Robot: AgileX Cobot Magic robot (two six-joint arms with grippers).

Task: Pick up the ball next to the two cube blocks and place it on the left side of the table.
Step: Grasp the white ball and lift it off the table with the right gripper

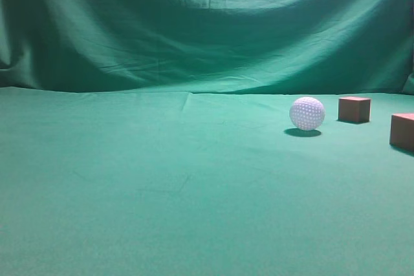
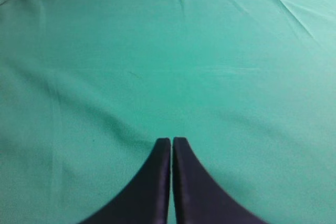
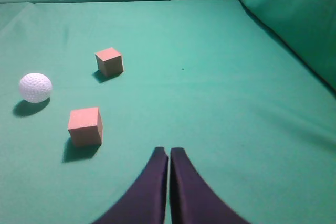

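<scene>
- Right wrist view has the ball sitting free on the green surface, off to the left of the right gripper and a bit ahead of it, nothing touching it
- The two cube blocks are its neighbours: one is beyond and to the right of the ball, the other is nearer the camera. Both are near the ball but clearly apart from it
- Exterior view tells the same story: ball on the right part of the surface, one cube just to its right, the second cut off by the frame edge
- Right jaws are pressed together, only a thin slit between them, holding nothing. Left gripper is the same: closed, empty, over bare cloth
- My take is the step in hand is the reach, not started yet. Right arm looks like the natural pick since it's on the ball's side
- It needs to spread the jaws before coming down, and centre on the ball so it doesn't squirt away, because a round dimpled ball will probably roll at a nudge
- The near cube sits roughly between gripper and ball, so I'd come from above rather than sweep across
- Left side of the surface shows only cloth, backdrop well behind
</scene>
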